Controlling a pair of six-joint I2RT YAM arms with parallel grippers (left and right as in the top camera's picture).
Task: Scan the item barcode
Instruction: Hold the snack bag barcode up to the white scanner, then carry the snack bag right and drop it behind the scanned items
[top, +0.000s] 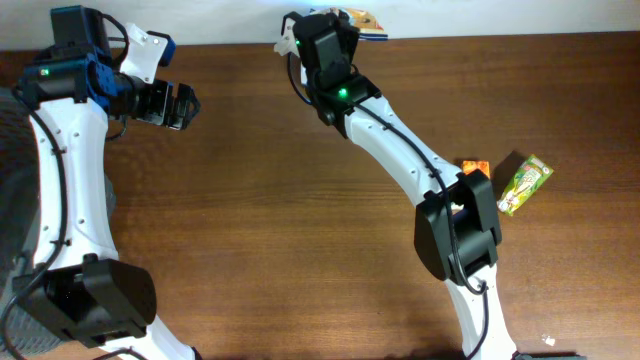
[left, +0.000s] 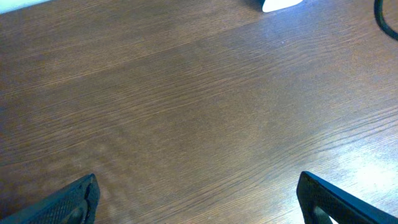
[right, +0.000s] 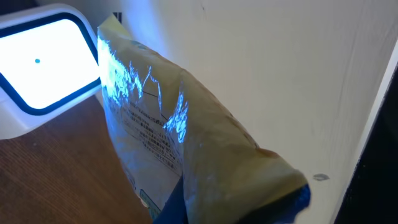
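Crinkled yellow packet (right: 186, 143) — tilted, blue-lit, print showing, just beside glowing white scanner (right: 43, 62)

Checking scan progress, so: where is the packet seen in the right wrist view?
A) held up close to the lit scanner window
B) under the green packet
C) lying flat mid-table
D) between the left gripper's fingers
A: the packet stands right beside the glowing scanner, with blue light playing across its printed face.

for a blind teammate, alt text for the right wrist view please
A crinkly yellow packet fills the foreground, blue light glinting on it, facing a white scanner with a glowing window at upper left. Wooden table below, white wall behind.
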